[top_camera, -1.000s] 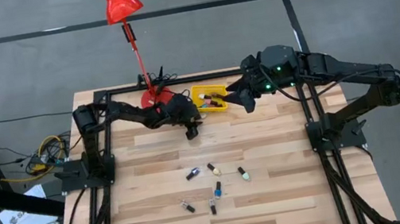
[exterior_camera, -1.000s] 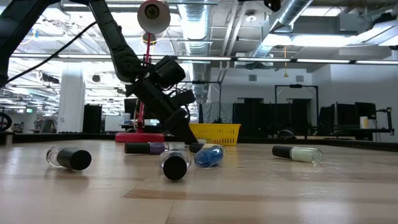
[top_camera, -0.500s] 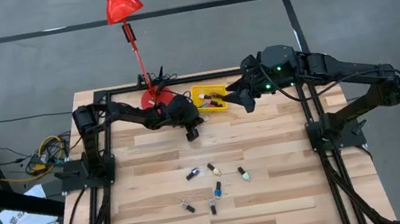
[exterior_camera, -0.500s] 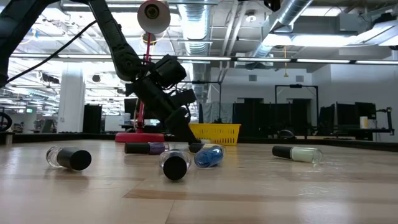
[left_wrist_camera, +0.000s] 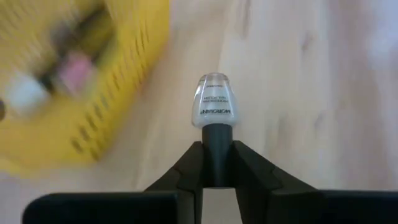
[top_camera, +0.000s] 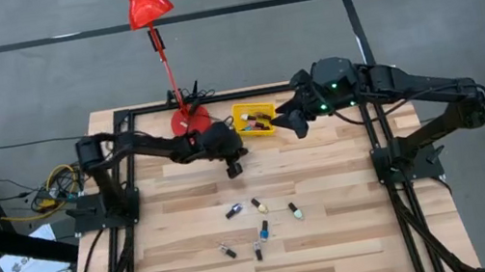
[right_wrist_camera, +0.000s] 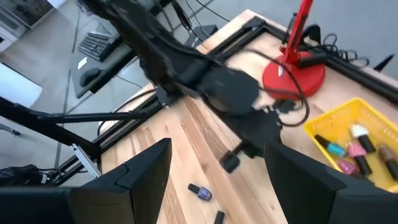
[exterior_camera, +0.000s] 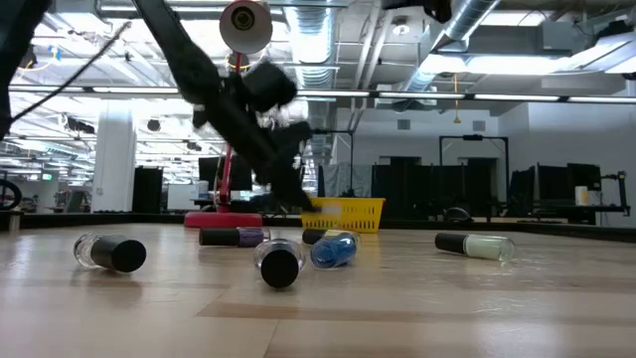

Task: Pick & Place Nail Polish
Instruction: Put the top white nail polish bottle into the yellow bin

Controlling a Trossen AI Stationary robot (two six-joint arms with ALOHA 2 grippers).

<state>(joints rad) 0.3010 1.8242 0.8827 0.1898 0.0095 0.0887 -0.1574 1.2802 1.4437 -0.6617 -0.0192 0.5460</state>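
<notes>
Already several bottles [right_wrist_camera: 354, 149] are binned [top_camera: 254, 120], one white bottle [left_wrist_camera: 214, 102] is clamped by its cap between the left fingers [left_wrist_camera: 216, 163], six bottles [top_camera: 258, 222] lie on the tabletop [top_camera: 335, 229] beyond them, and the right fingers [right_wrist_camera: 214, 171] are held apart.

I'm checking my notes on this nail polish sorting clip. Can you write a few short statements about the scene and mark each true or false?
1. The left gripper grips a white nail polish bottle by its dark cap. True.
2. The small yellow square bin is empty. False: it holds several bottles.
3. The right gripper is shut on a bottle. False: it is open, near the bin.
4. Several small bottles lie loose on the wooden table. True.
</notes>
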